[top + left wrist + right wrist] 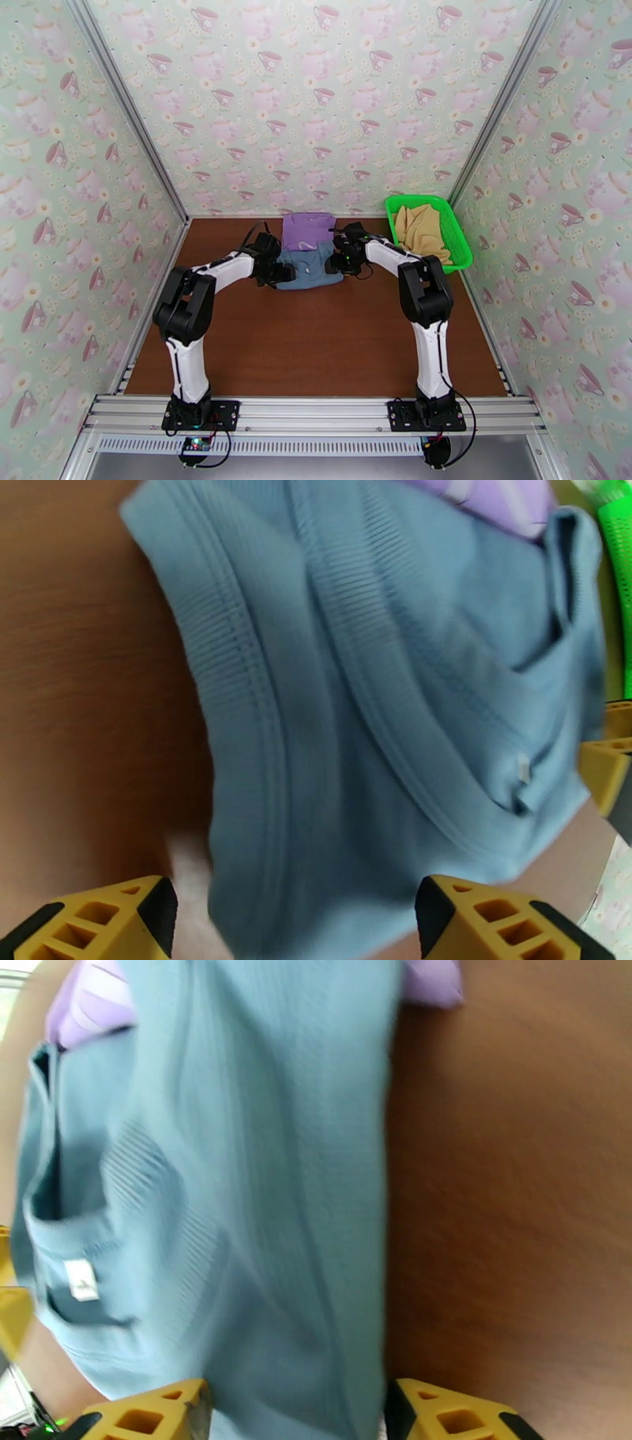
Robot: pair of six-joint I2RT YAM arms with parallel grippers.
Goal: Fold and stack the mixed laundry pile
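Slate blue-grey garment (312, 268) lies flat mid-worktop (316, 339), its far edge lapping onto the lilac garment (308, 229) just behind it. My read is that lilac is the base of the stack and blue is next on. The tan garment (421, 227) sits bunched in the green basket (457, 229) at the far right, untouched, so roughly a third of the job is not yet started. The arms bracket the blue piece from opposite side edges, which looks like a setup for a symmetric two-handed fold or lift. Left tool (294, 910) is released: jaws spread wide, straddling the ribbed hem, with slack on one side. On the right tool (296, 1406) the jaws are apart and cloth fills the gap, so I can't tell if it's pinching or only straddling. Both wrist views are blurred. Risk: the knit is limp, so an uneven pinch would skew the fold.
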